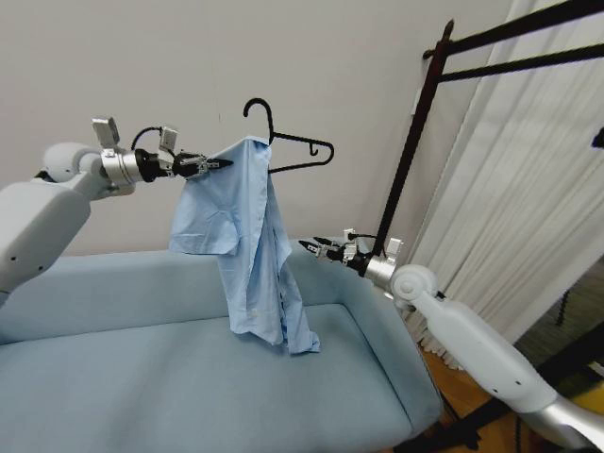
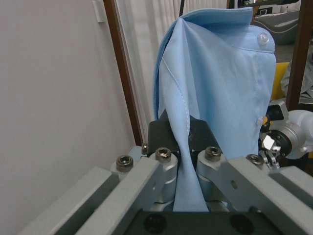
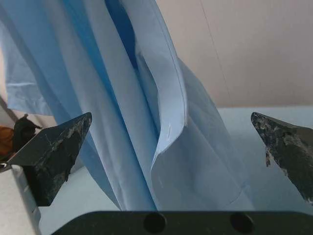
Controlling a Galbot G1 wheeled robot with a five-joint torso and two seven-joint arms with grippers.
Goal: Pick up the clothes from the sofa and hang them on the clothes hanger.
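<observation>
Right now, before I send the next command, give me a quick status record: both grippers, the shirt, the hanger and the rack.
left gripper: shut on the shirt near its collar, raised at the robot's left
right gripper: open, tips pointing at the shirt, close beside its lower half
shirt: light blue, hanging from the left gripper, lower end over the sofa seat; contact unclear
hanger: black, one arm inside the shirt, other arm bare, hook free
rack: dark frame on the robot's right, hanger not on it
</observation>
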